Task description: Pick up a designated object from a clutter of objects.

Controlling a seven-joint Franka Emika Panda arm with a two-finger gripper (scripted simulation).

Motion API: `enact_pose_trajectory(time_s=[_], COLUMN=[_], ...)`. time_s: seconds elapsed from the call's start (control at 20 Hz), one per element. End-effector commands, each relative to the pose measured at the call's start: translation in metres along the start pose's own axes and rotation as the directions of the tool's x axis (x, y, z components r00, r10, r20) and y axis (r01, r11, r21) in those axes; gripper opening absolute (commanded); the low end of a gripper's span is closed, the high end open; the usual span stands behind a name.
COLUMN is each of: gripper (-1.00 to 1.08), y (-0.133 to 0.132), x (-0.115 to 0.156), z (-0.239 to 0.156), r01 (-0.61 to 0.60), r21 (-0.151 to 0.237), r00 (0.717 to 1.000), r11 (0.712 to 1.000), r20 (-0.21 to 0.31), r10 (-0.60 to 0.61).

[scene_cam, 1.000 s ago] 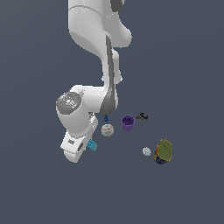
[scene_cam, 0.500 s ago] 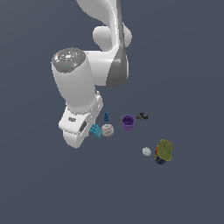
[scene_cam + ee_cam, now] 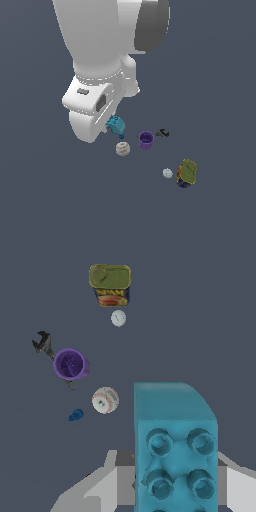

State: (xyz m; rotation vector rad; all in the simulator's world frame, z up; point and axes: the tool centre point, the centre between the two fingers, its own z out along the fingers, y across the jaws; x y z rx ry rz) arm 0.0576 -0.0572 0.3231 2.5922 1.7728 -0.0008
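Observation:
The designated object, a teal-blue studded brick (image 3: pixel 116 124), hangs in the air between the fingers of my gripper (image 3: pixel 113 127), which is shut on it. In the wrist view the brick (image 3: pixel 175 441) fills the near part of the picture, with grey fingers (image 3: pixel 100 491) on either side of it and the gripper (image 3: pixel 175 483) closed around it. The clutter of objects lies on the floor below and apart from the brick. The big white hand hides most of the fingers in the exterior view.
On the floor lie a white ball (image 3: pixel 122 148) (image 3: pixel 105 400), a purple cup (image 3: pixel 146 140) (image 3: pixel 71 364), a tiny blue piece (image 3: pixel 121 136) (image 3: pixel 76 415), a black piece (image 3: pixel 161 133) (image 3: pixel 43 343), a small white ball (image 3: pixel 167 173) (image 3: pixel 118 318) and a green-yellow can (image 3: pixel 187 172) (image 3: pixel 110 285).
The arm has risen with the brick in the gripper, growing much larger in the exterior view. The brick has lifted away from the floor; the other objects have stayed put.

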Motion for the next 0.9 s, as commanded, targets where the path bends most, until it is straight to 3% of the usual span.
enact_pose_trajectory(time_s=[0.0, 0.4, 0.85], gripper=[-1.00, -1.00, -1.00], y=[-0.005, -0.014, -0.014], x=[0.005, 0.016, 0.020], z=[-0.026, -0.079, -0.095], r01=[0.000, -0.001, -0.001], r21=[0.001, 0.001, 0.001], r00=[1.000, 1.000, 1.000], r11=[1.000, 1.000, 1.000], r20=[0.000, -0.001, -0.001], r10=[0.000, 0.001, 0.001])
